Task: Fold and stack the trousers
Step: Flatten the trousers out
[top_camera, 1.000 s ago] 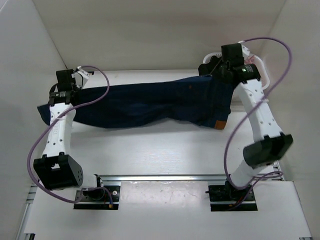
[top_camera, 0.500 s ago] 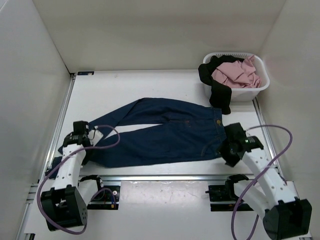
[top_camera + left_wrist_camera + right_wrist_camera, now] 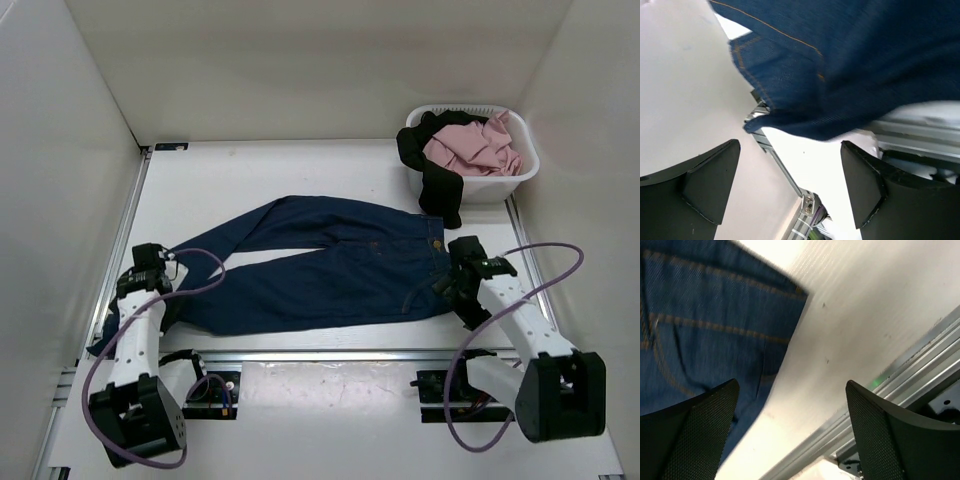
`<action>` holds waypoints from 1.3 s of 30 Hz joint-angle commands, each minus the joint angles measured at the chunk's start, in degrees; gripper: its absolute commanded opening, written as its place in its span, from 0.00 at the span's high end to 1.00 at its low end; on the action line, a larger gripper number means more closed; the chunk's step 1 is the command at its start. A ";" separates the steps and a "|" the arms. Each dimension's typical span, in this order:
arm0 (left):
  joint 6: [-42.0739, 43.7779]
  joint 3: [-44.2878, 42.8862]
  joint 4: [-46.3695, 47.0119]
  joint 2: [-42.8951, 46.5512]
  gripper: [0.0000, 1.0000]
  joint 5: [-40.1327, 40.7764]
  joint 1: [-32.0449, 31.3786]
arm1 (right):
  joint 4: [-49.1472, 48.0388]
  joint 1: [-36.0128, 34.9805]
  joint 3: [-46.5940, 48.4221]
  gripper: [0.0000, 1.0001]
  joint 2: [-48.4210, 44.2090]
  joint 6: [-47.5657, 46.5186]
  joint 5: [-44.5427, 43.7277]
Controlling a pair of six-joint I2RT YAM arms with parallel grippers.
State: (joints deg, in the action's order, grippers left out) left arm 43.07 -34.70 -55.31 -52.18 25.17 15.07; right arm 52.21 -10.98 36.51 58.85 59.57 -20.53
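The trousers, dark navy jeans, lie flat across the table's front half. Their waistband is at the right and both legs run left. One leg hem droops over the front left edge. My left gripper hovers by that leg end. In the left wrist view it is open, with the trousers' hem just beyond its fingertips and nothing between them. My right gripper sits at the waistband's near corner. The right wrist view shows it open over bare table, the trousers beside its left finger.
A white basket stands at the back right, holding a pink cloth. A black garment hangs over its front rim, almost down to the waistband. Metal rails run along the table's front edge, and white walls close in on three sides.
Both arms brought the trousers from the back of the table down to the front, laid them flat and let go. Both grippers went from shut to open.
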 commanded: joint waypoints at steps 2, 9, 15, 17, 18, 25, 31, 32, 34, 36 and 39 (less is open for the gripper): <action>-2.11 -3.10 3.37 -5.10 0.07 2.69 0.84 | -7.18 6.31 -0.29 0.08 4.25 -3.23 0.56; 3.76 9.27 8.01 -9.95 0.07 5.06 6.89 | -18.89 14.76 -7.33 0.08 10.14 -4.99 11.39; 7.47 8.35 13.82 -14.16 0.65 1.65 12.61 | -21.88 15.28 -7.33 0.41 14.36 -6.92 11.92; 6.68 5.53 13.82 -15.75 0.86 1.03 12.62 | -22.59 15.29 -6.81 0.75 14.98 -6.92 13.93; 5.98 3.87 13.82 -16.89 0.86 1.02 12.62 | -22.59 15.81 -6.28 0.86 14.98 -6.92 13.94; 6.14 -21.07 13.82 -17.51 0.86 -6.25 12.62 | -14.95 22.04 3.29 1.00 8.76 -11.22 13.94; 9.93 -29.89 13.82 -20.41 0.86 -7.59 7.09 | -9.41 28.91 15.15 1.00 6.54 -16.76 17.45; 9.93 -32.25 13.82 -21.63 0.86 -7.59 5.60 | -8.79 28.91 19.43 1.00 7.41 -17.38 18.07; 9.93 -33.07 13.82 -22.26 0.86 -5.15 3.31 | -4.76 28.91 23.32 1.00 8.56 -18.00 18.07; 10.97 -30.89 13.82 -22.26 0.86 -2.07 2.51 | -0.20 30.14 25.53 1.00 9.27 -18.53 17.28; 12.38 -23.86 13.13 -17.27 0.86 -0.21 2.51 | 1.41 31.46 20.74 1.00 5.06 -17.74 17.28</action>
State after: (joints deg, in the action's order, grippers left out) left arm 53.41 -63.16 -39.72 -73.65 21.61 17.45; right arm 46.46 19.18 60.31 66.65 42.87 -2.83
